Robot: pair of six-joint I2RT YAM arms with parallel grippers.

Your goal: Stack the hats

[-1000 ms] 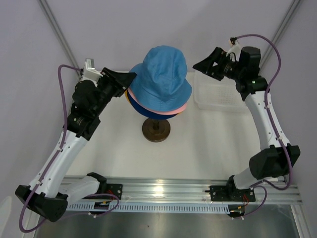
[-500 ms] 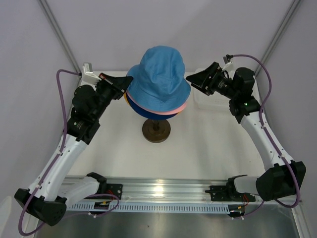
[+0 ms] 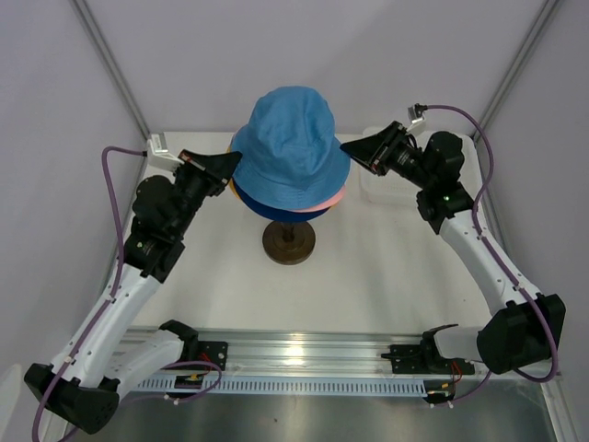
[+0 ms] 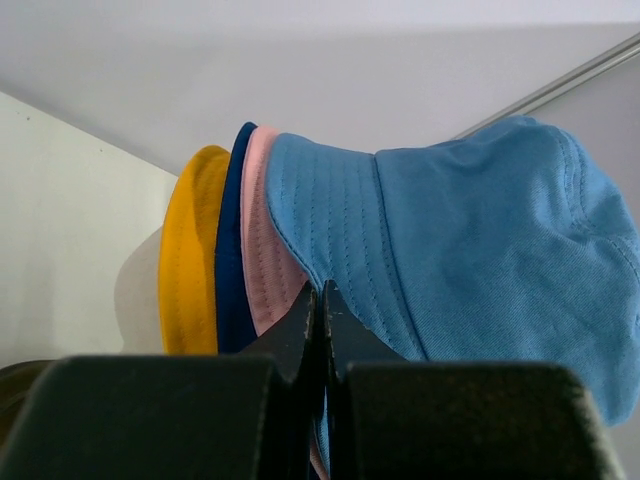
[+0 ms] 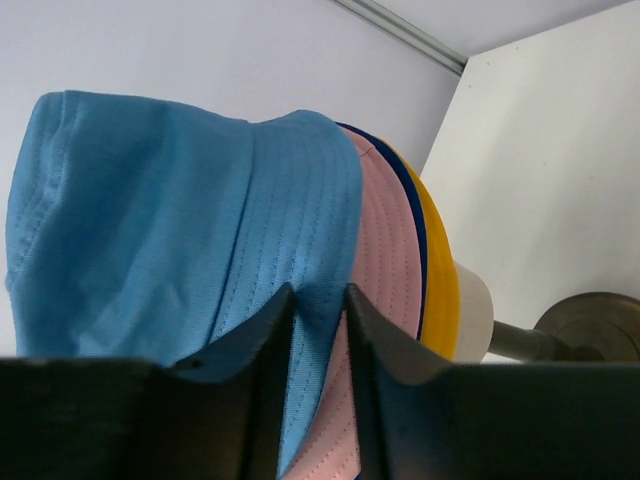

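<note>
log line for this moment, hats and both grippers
stack: yellow hat, navy hat, pink hat, sky blue hat on top | left gripper: shut on its brim | right gripper: open, astride opposite brim

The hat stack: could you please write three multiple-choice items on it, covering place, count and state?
1. Where is the sky blue cloth bucket hat? A topmost in the stack B lowest C in the middle
2. How many hats are stacked? A two B three C four
3. How is the left gripper? A wide open B shut on the sky blue brim C unseen
Key: A, it covers the others; C, yellow cloth hat, navy cloth hat and pink cloth hat show beneath; B, fingers meet on it.
</note>
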